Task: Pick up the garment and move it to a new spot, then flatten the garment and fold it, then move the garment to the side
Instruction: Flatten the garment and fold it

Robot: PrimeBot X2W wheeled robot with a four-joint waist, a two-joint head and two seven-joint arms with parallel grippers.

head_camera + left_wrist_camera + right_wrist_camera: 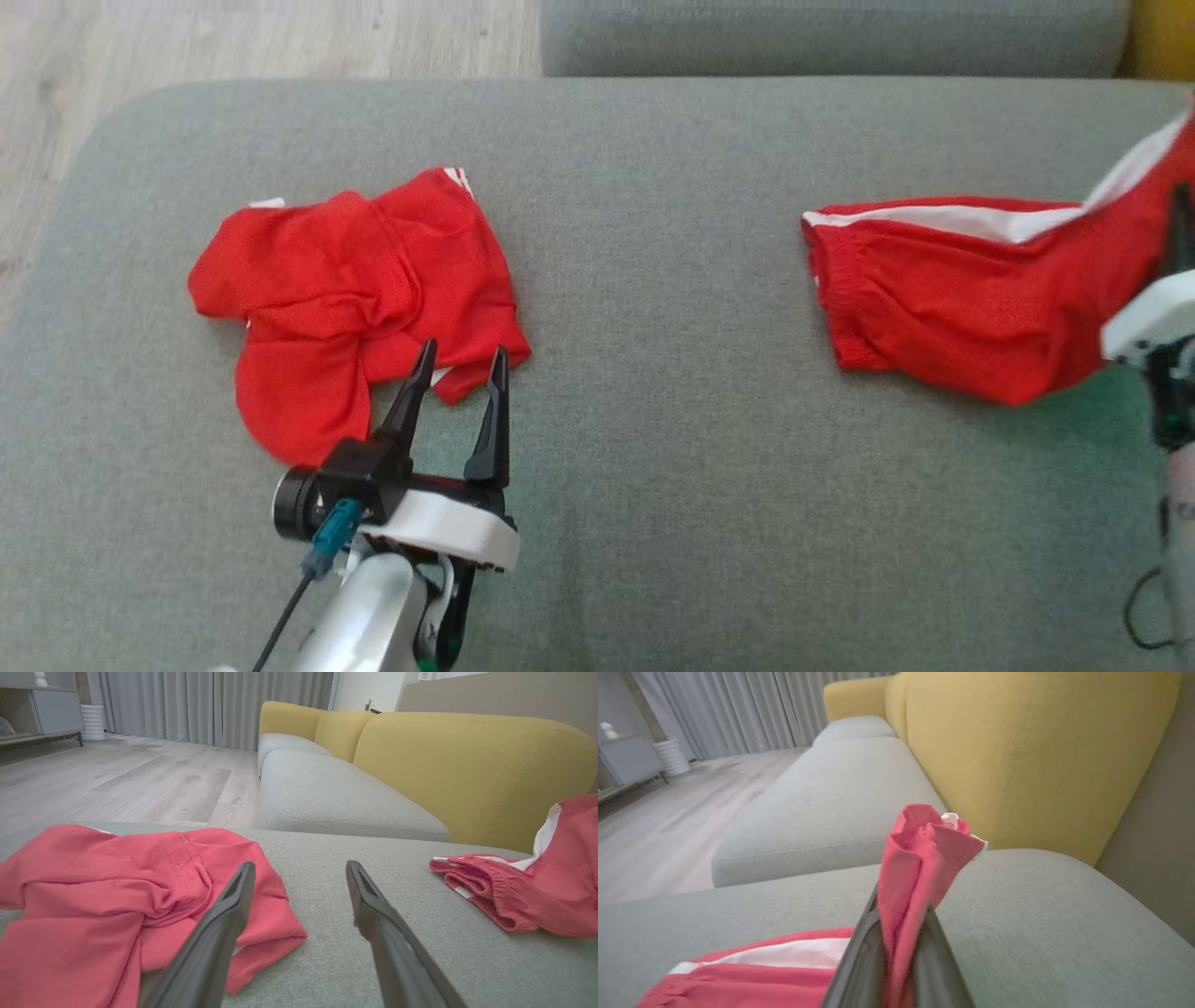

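Pick-up stage: R gripper [903,905] jaws pinch shorts [943,308] at cushion's [653,420] right edge, L gripper [464,350] jaws spread; flatten/fold/side-move not yet done.

A broad grey woven-fabric seat cushion with rounded corners [653,523] spreads across the foreground. Beyond a narrow gap lies a second grey seat cushion [327,798] of the same sofa. Mustard-yellow upholstered backrests [467,765] with visible stitching rise behind the cushions. A pale wood-plank floor [117,779] stretches to grey floor-length pleated curtains [210,704]. Near the curtains a white ribbed cylindrical pot [93,721] stands beside a low grey cabinet on thin dark legs [51,709]. A white wall [364,688] and a taupe wall panel [490,690] stand behind the sofa. The light is soft and even.
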